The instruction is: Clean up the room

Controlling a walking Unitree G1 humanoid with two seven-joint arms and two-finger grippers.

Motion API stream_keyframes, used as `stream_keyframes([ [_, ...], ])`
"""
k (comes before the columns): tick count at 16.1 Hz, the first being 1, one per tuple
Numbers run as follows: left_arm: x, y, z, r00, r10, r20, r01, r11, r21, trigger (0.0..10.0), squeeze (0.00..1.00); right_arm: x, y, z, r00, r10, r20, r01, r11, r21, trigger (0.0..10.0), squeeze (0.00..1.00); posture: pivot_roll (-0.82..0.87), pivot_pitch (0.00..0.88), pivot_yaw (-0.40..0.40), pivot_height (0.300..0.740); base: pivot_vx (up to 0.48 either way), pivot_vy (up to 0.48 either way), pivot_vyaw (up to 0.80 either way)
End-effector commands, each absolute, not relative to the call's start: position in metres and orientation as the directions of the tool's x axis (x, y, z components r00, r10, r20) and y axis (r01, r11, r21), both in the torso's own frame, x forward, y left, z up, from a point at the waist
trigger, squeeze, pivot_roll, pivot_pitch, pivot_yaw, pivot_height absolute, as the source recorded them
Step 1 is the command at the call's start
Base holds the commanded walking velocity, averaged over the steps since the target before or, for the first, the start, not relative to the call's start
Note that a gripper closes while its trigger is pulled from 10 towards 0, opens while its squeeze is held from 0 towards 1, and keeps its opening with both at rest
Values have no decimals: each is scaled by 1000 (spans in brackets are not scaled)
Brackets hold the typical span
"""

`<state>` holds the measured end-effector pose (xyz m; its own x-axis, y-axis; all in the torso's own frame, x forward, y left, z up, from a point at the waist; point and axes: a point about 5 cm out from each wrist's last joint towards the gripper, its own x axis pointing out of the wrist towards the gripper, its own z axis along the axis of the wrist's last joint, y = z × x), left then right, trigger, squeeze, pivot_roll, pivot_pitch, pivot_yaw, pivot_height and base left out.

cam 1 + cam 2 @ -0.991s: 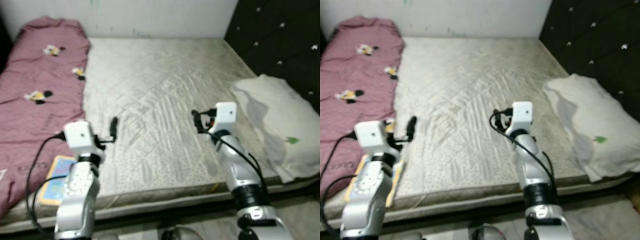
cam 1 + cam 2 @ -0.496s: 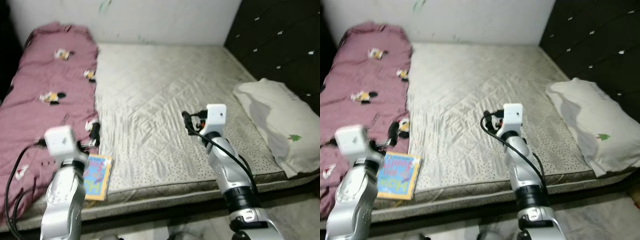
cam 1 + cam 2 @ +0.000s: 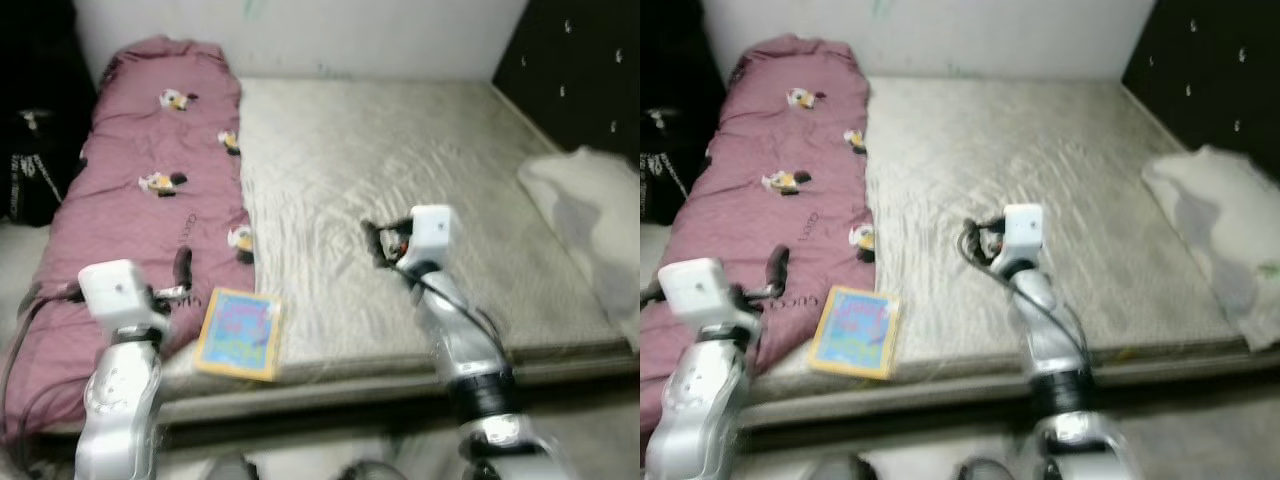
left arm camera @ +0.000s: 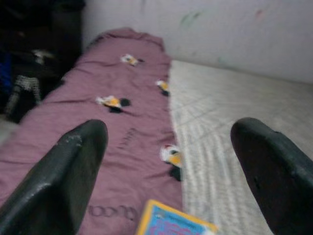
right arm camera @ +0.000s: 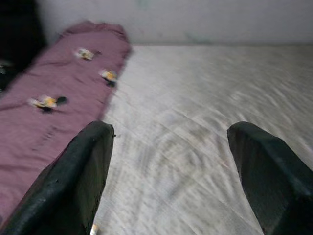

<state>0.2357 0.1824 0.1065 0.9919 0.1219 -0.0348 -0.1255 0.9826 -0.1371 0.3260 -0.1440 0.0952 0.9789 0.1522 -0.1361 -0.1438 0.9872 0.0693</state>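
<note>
Your book point(image 3: 238, 334) lies flat at the mattress point(image 3: 420, 170) near edge, touching the maroon blanket point(image 3: 140, 210), left gripper point(image 4: 171, 161) wide open and empty over the blanket left of the book, right gripper point(image 5: 171, 166) spread empty over mid-mattress, pillow point(image 3: 590, 220) far right.

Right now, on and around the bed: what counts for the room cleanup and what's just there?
For the job:
- book, on the mattress's near edge beside the blanket
- pink blanket, spread along the left side
- left pincer, open, over the blanket near the book
- right pincer, open, above the mattress

Just there:
- mattress
- white pillow, at right
- dark headboard
- wall
</note>
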Motion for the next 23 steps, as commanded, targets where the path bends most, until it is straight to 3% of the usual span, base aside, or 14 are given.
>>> stream_keyframes([
  [1, 234, 191, 107, 987, 160, -29, -162, 982, -97, 10000, 0, 328, -140, 100, 980, 157, -119, -148, 986, 77, 10000, 0, 13, 0, -56, 740, 0, 240, 0],
  [5, 226, 195, 103, 983, 177, -50, -181, 980, -80, 10000, 0, 328, -140, 99, 980, 156, -120, -148, 986, 78, 10000, 0, 19, 0, -56, 740, 0, 0, 0],
  [14, 233, 194, 107, 985, 168, -28, -170, 981, -89, 10000, 0, 330, -138, 101, 980, 161, -116, -153, 985, 75, 10000, 0, 19, 0, -58, 740, 0, 474, 0],
  [20, 239, 196, 125, 980, 198, 24, -197, 980, -38, 10000, 0, 335, -136, 109, 984, 155, -93, -147, 986, 84, 10000, 0, 39, 0, -57, 740, 0, 0, 0],
  [23, 230, 200, 113, 976, 215, -23, -216, 975, -53, 10000, 0, 329, -139, 104, 984, 146, -104, -137, 986, 90, 10000, 0, 20, 0, -46, 740, 0, 0, -373],
])
